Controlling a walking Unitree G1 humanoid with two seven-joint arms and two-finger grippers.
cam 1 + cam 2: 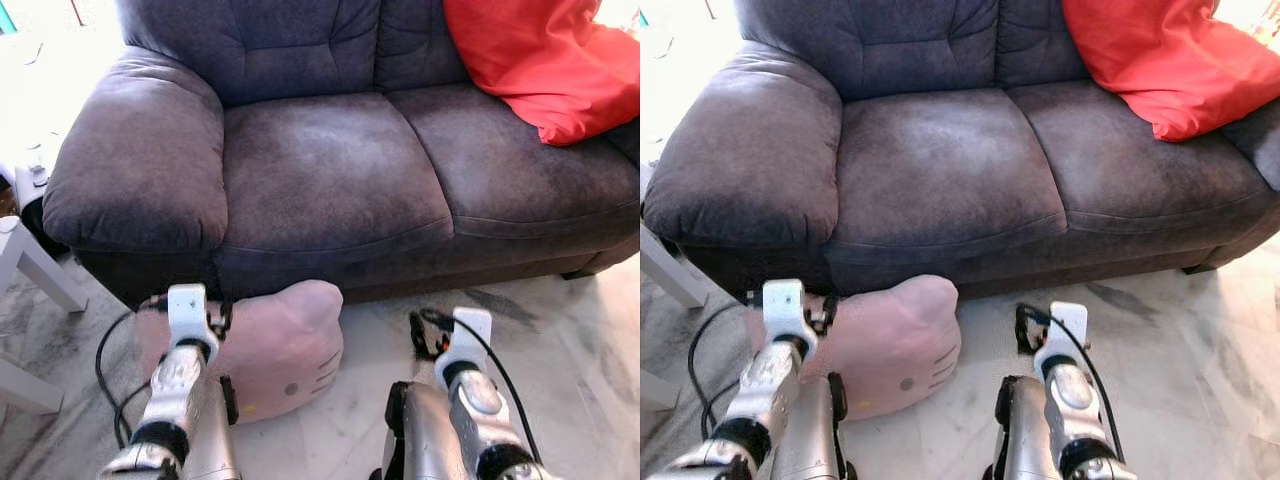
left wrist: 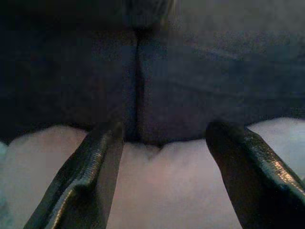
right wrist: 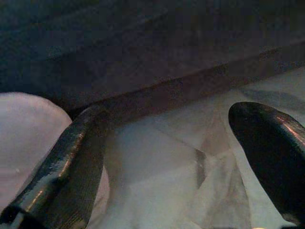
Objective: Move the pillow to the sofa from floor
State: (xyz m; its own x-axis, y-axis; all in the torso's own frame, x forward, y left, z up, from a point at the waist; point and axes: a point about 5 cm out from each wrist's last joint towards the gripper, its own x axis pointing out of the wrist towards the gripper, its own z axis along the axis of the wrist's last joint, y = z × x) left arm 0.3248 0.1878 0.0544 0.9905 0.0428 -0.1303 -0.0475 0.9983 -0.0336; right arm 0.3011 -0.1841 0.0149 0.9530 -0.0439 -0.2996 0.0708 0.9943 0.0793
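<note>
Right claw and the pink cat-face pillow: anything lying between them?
No, just bare marble floor separates the open right claw from the pink cat-face plush pillow, as the right wrist view shows.

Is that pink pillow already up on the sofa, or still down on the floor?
Still on the floor. The pillow rests on the floor against the sofa front, below the seat; the open left gripper hangs just above it.

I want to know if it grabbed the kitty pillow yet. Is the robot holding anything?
No. Both tools are open and empty: the left tool sits over the pink pillow, the right tool over bare floor.
</note>
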